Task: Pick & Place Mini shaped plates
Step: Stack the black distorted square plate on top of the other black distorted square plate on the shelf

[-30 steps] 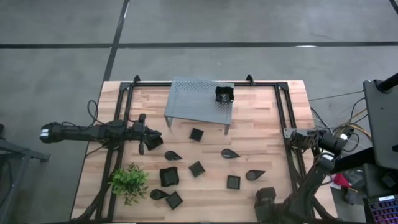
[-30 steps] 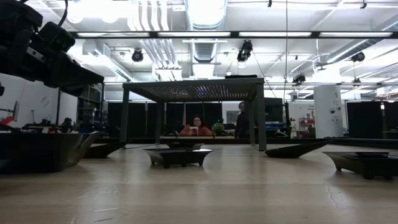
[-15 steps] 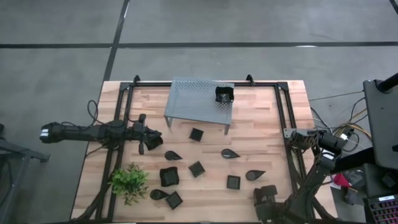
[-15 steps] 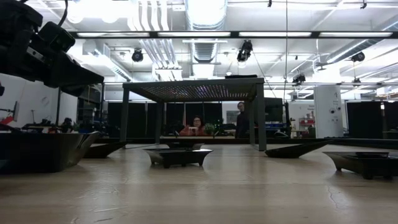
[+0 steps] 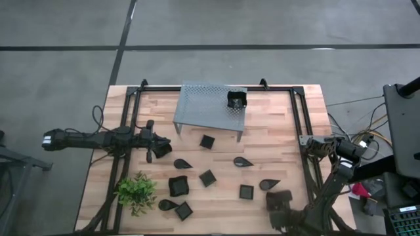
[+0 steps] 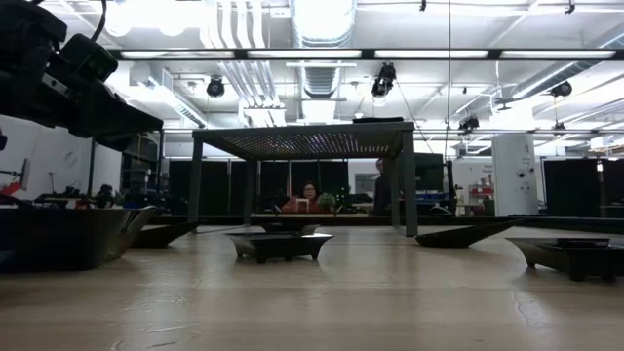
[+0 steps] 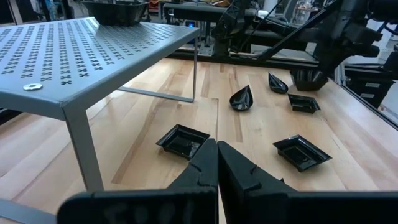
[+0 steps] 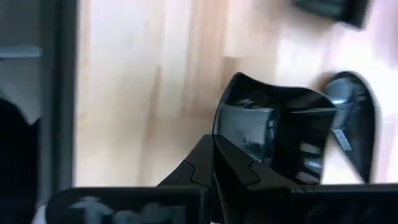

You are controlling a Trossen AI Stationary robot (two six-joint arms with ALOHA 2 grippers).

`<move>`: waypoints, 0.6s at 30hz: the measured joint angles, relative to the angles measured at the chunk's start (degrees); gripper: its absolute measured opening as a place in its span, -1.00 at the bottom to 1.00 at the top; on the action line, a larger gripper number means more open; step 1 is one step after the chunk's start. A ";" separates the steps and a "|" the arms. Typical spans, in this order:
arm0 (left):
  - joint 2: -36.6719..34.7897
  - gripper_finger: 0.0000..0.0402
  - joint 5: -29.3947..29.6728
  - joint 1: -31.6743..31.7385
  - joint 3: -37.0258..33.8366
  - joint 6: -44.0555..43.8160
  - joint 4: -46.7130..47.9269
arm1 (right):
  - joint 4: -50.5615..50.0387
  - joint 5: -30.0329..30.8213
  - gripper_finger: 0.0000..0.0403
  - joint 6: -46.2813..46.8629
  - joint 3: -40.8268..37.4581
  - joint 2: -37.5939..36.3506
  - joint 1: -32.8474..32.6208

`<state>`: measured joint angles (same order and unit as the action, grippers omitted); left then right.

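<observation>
My right gripper (image 5: 278, 202) sits low at the front right of the table (image 5: 275, 124), jaws pinched together on the rim of a black dish (image 8: 273, 134) (the wrist view shows that glossy wall rising straight off my fingertips, so it's a grip on the dish, not a bare close). From above, the held dish shows as a dark block at my jaw tips, just beside a teardrop plate (image 5: 268, 185) and near a small square plate (image 5: 246, 192). My left gripper (image 5: 152, 145) is parked at the left edge of the table, jaws fully closed on nothing; its wrist view looks past the shut fingers at a square plate (image 7: 182, 140) lying flat just ahead, another square one (image 7: 301, 151) beside it, and teardrop ones farther off. The other mini shaped plates are scattered flat on the wood between my two grippers: teardrops at mid-table (image 5: 182, 164) (image 5: 241, 161), squares (image 5: 207, 141) (image 5: 207, 177), a larger square (image 5: 178, 186), and two more near the green plant (image 5: 136, 191). One dish (image 5: 236, 99) sits on top of the grey perforated rack (image 5: 203, 108) at the back, at its right-hand corner, well apart from both sets of jaws.
</observation>
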<state>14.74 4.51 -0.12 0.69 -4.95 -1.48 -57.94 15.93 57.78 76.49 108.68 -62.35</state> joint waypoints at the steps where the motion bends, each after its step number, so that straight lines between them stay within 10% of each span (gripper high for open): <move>1: 0.00 -1.00 0.00 0.00 0.00 0.00 0.00 | -0.63 0.70 -0.96 0.01 0.15 0.00 0.00; 18: 0.00 -1.00 0.00 0.00 0.00 0.00 0.00 | -4.95 6.01 -0.96 -0.64 1.66 -0.09 0.01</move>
<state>14.74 4.51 -0.12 0.69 -4.95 -1.48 -62.89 21.95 57.14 78.15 108.60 -62.33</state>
